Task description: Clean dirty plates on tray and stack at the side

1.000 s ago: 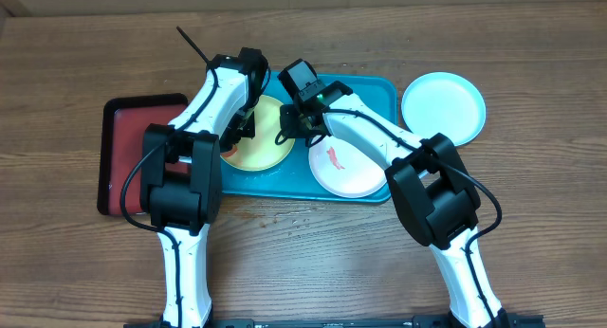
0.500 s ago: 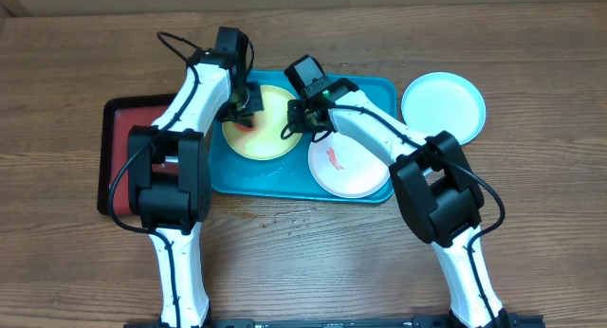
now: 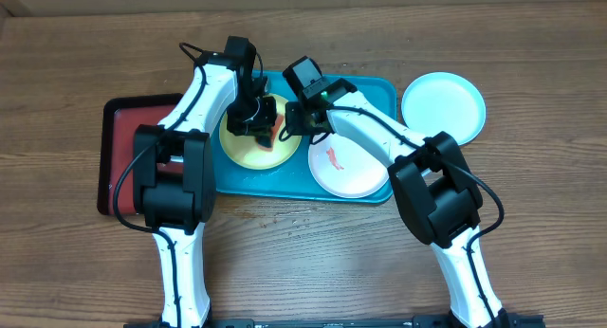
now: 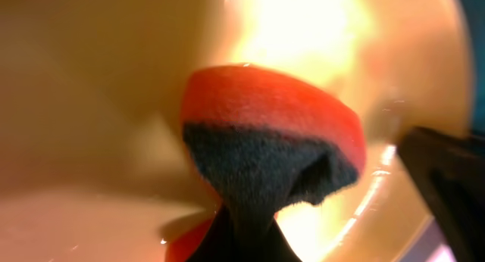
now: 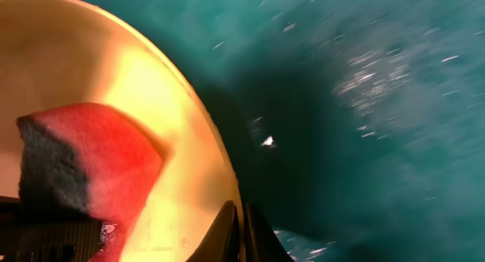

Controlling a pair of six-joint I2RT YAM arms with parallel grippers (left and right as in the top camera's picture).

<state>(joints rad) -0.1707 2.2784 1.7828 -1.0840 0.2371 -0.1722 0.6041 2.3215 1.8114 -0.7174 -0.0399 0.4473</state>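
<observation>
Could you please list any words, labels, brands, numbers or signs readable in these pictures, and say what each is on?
There are none. The teal tray, the yellow-green plate, the white plate, the light blue plate, the dark red tray and the sponge all show plain surfaces, with no readable print in any view.

The large teal-blue rectangular plastic tray (image 3: 375, 89) is smooth and glossy; the right wrist view shows its floor (image 5: 364, 103) speckled with fine pale flecks. On it, the round yellow-green plastic plate (image 3: 242, 150) is slick and shiny, with bright glare in both wrist views. Against that plate is a sponge (image 4: 273, 110) of soft, matt red-orange foam with a rough, fibrous dark grey scouring face. The round white plastic plate (image 3: 356, 172), also on the tray, looks smooth with a mild sheen. The round light blue plastic plate (image 3: 443, 105), right of the tray, looks the same. The wooden table (image 3: 531, 224) beneath is brown, grained and matt. Left of the tray, the smaller dark red tray (image 3: 119, 153) with a black rim looks like dull plastic.
</observation>
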